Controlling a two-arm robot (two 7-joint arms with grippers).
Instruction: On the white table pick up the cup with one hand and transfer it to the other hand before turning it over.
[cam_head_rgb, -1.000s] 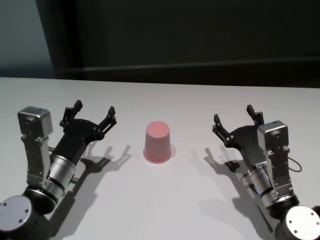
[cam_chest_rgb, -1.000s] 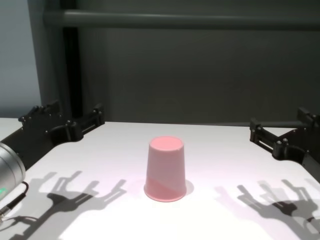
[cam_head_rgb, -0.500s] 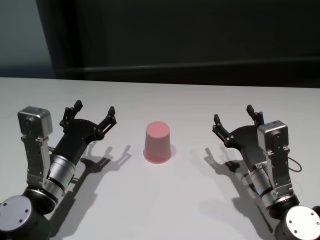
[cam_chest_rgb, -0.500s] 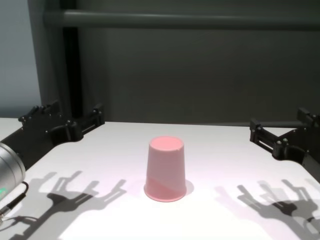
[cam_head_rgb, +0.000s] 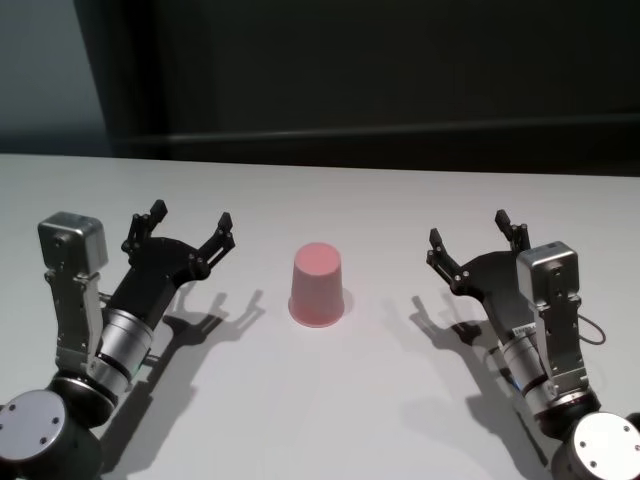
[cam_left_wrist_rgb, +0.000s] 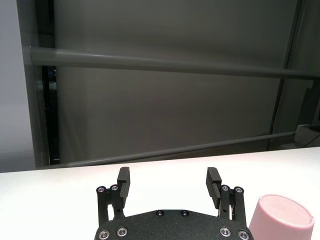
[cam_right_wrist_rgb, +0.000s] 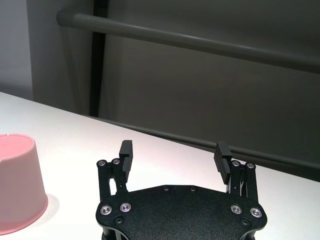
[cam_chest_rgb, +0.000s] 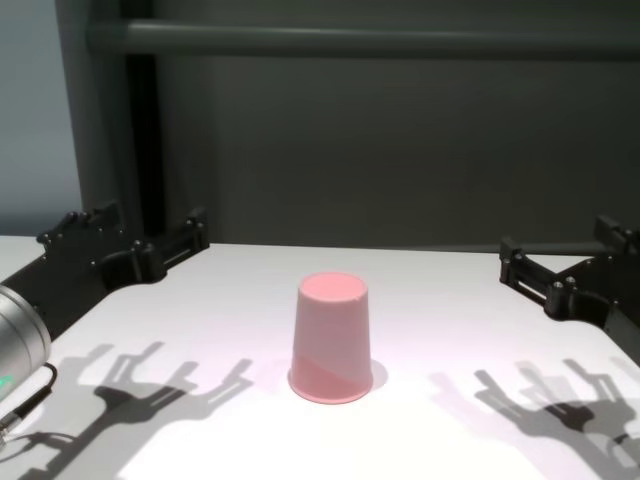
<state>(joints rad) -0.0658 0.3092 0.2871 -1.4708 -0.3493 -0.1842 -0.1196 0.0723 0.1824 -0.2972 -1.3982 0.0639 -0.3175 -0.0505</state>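
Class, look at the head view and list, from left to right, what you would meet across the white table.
Left end effector, open → pink cup, standing mouth-down on the table → right end effector, open.

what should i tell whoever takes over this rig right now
Left gripper: open, holding nothing, just above the white table to the left of the cup.
Right gripper: open, holding nothing, to the right of the cup.
Pink cup: standing mouth down on the table between both grippers, touched by neither.
Done: nothing yet.
Left: grasp the cup with one gripper, pass it to the other, then turn it over.
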